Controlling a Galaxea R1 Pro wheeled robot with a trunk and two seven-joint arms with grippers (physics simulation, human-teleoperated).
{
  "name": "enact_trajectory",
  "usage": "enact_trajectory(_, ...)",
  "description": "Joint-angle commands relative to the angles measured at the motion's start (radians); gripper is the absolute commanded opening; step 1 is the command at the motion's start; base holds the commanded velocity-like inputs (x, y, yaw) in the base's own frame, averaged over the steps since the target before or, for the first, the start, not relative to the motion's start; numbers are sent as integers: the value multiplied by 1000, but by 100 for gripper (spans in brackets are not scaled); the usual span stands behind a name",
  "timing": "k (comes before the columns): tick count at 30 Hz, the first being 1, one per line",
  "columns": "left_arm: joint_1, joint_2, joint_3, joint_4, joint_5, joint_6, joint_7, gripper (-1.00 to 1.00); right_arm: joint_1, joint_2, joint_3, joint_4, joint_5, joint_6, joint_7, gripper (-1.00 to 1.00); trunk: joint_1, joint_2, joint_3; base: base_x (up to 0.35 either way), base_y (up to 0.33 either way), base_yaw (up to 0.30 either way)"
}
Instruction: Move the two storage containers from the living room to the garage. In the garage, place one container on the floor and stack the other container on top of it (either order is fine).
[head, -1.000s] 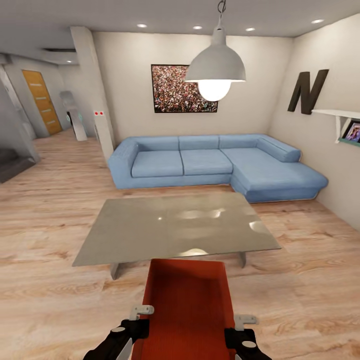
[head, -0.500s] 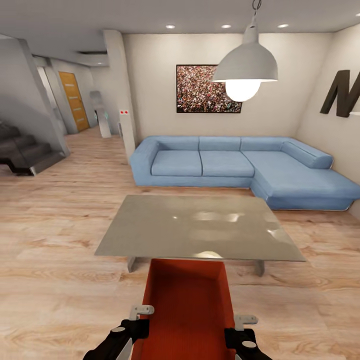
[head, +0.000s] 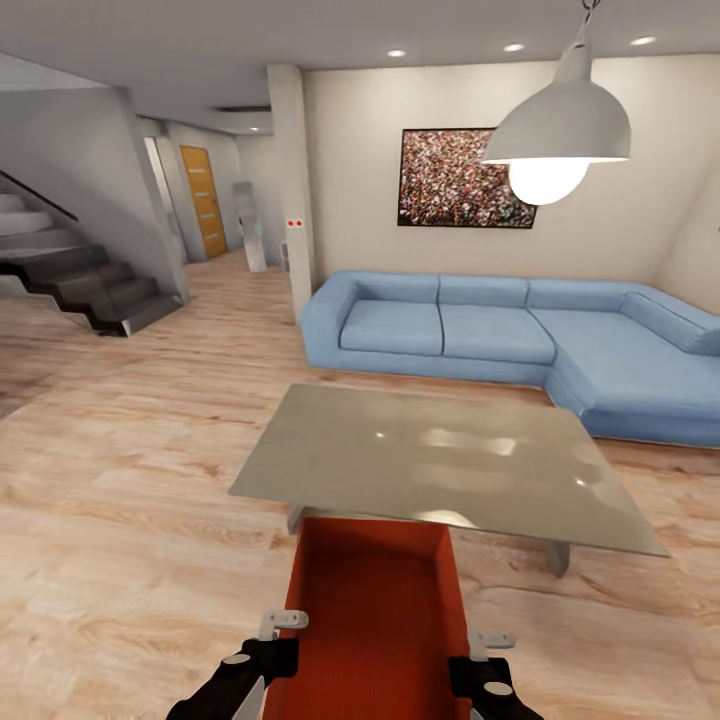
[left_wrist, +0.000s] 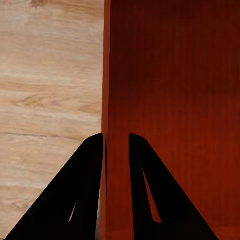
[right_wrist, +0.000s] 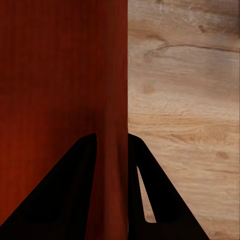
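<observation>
Everything in the head view has slid to the right since a second ago, so the camera has turned left: the staircase (head: 95, 285) now shows in part at the far left, the black letter on the right wall has gone out of frame, and the orange-red storage container (head: 372, 615) sits at the same spot between the arms as before.

That container is carried in front of the robot, above the light wood plank floor (head: 120, 520) of the living room, its far end just short of the near edge of the grey coffee table (head: 440, 465). The left gripper (left_wrist: 116, 145) is clamped on the container's left wall, one black finger outside and one inside, as the left wrist view shows. The right gripper (right_wrist: 112, 145) grips the right wall in the same way, its fingers pressed on either side of the wall.

Beyond the coffee table stands a blue corner sofa (head: 500, 335), with a framed picture (head: 462, 178) on the wall above it. A white pendant lamp (head: 560, 130) hangs lit over the table's right part. Far beyond the table to the left, past the staircase, is an orange wooden door (head: 203, 200).
</observation>
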Motion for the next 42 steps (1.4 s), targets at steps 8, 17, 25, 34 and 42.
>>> enact_trajectory(8,0,8,7,-2,-14,6,9,-100,-1,-7,-7,-1,2,-3,-15,-100,0,-2,-2,0,0,271)
enact_trajectory(17,0,8,7,-2,-14,6,9,-100,-1,-7,-7,-1,2,-3,-15,-100,0,-2,-2,0,0,271)
enact_trajectory(25,0,8,7,-2,-15,6,9,-100,-1,-7,-7,-1,2,-3,-15,-100,0,-2,-2,0,0,271)
enact_trajectory(34,0,8,7,-5,-14,6,10,-100,-1,-7,-7,-1,2,-3,-15,-100,0,-2,-2,0,0,271)
enact_trajectory(42,0,8,7,-11,-14,6,11,-100,-1,-7,-7,-1,2,-3,-15,-100,0,-2,-2,0,0,270)
